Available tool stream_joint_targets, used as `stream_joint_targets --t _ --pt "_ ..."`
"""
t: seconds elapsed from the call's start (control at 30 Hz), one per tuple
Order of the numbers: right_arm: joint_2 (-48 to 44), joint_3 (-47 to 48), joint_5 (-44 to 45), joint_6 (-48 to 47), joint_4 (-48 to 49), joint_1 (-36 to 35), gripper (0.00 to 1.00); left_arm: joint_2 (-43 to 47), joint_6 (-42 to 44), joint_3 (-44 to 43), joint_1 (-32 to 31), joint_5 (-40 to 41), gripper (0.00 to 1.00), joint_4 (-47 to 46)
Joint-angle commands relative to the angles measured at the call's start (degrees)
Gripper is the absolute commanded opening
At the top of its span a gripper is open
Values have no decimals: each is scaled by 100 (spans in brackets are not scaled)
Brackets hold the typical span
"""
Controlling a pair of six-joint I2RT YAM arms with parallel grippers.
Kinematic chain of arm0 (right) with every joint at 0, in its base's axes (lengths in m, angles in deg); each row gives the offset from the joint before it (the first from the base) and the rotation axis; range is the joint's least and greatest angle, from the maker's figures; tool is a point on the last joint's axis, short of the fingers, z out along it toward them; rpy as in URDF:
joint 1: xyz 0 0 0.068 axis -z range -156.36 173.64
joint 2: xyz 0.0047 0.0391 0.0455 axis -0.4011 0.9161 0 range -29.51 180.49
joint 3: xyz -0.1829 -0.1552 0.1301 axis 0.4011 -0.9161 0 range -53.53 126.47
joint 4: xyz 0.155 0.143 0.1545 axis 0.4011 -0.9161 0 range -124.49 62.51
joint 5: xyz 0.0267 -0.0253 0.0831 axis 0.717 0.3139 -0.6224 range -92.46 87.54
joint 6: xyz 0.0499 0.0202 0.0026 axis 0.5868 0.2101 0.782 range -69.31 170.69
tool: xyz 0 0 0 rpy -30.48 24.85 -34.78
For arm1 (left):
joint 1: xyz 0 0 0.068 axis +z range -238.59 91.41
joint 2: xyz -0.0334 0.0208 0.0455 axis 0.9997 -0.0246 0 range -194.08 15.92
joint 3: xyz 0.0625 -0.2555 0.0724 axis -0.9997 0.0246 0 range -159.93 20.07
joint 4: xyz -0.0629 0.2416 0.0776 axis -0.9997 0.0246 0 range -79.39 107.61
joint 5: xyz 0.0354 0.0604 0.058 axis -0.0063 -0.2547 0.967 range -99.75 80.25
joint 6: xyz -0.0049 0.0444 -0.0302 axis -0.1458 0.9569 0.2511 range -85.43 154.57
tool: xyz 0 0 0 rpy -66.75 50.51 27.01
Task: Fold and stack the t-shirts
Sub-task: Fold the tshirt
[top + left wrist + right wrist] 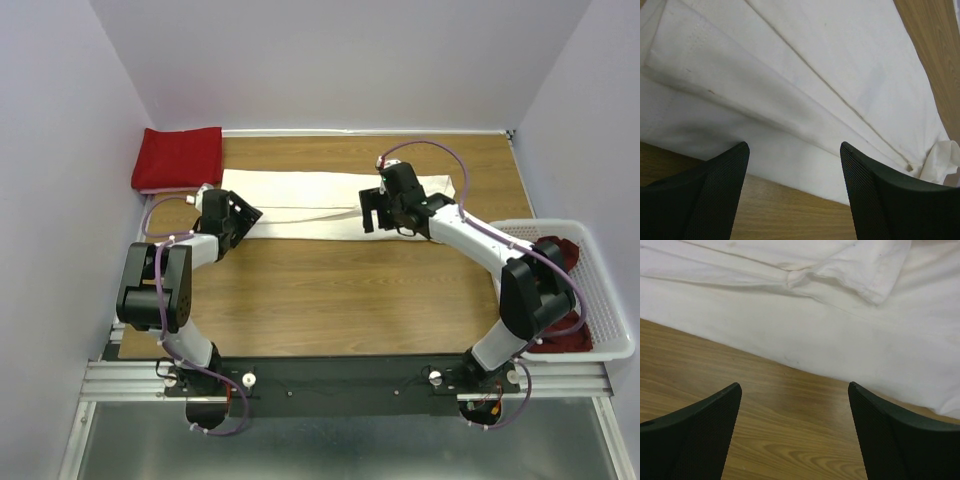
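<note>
A large cream-white t-shirt (310, 205) lies folded into a long strip across the far half of the table. My left gripper (240, 214) hovers open at the strip's left near edge. In the left wrist view the left gripper (792, 150) has the shirt's folds (790, 75) just beyond its fingertips and holds nothing. My right gripper (372, 212) stands open over the strip's near edge, right of the middle. In the right wrist view the right gripper (795, 387) is over bare wood, with the cream hem (815, 335) ahead. A bright red t-shirt (178, 157) lies folded at the back left. A dark red t-shirt (572, 252) sits in the basket.
A white plastic lattice basket (612, 300) stands at the table's right edge, with my right arm reaching past it. Pale walls close in the left, back and right. The wooden table (330, 290) shows bare wood between the cream strip and the arm bases.
</note>
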Motion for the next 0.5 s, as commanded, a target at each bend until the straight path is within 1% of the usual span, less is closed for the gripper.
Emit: stream_joint_targets --t 0.0,0.07,0.33,0.47 --pt "-320 -186 439 -104 55 -11 94 -141 -201 -109 19 197 81 -217" --pt "-416 -274 527 -52 55 -11 97 -80 -245 -101 19 258 81 -226" --pt "-663 -415 756 -69 55 -10 97 -80 -544 5 80 259 81 -471" --pt "-768 -485 870 -165 55 -11 97 -158 -799 102 98 241 81 -788"
